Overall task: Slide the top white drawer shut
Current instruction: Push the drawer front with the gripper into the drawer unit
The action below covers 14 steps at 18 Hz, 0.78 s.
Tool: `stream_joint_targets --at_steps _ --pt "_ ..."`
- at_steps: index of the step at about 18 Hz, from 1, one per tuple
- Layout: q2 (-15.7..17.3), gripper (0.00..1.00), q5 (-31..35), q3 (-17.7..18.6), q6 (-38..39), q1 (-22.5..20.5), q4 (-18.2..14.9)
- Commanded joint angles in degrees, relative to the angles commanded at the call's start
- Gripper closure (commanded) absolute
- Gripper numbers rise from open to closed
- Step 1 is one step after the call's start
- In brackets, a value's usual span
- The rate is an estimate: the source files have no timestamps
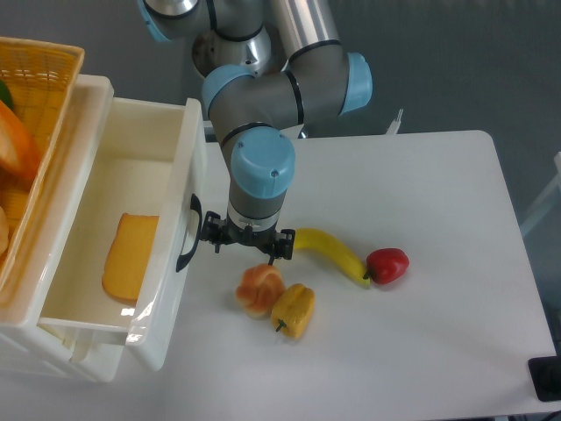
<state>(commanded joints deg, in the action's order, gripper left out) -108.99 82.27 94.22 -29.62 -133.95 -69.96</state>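
The top white drawer (166, 298) stands pulled out at the left, open at the top. A black arched handle (187, 233) sits on its front, and an orange-yellow slab (130, 258) lies inside. My gripper (248, 249) points down beside the drawer's front, its left side right against the handle. The fingertips show below the blue wrist, and the jaws stand wide open with nothing between them.
A yellow woven basket (51, 96) with fruit sits on the drawer unit at the far left. On the table (438, 210) lie a bread roll (259, 289), a yellow pepper (294, 309), a banana (331, 252) and a red pepper (387, 265), all close to the gripper.
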Motion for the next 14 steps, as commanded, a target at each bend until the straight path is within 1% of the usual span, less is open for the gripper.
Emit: stream_joint_targets --at_steps 12,14 --pt "0.7 0.0 0.0 -0.26 -0.18 4.13 0.0" --pt "0.79 0.0 0.0 -0.26 -0.26 5.36 0.09"
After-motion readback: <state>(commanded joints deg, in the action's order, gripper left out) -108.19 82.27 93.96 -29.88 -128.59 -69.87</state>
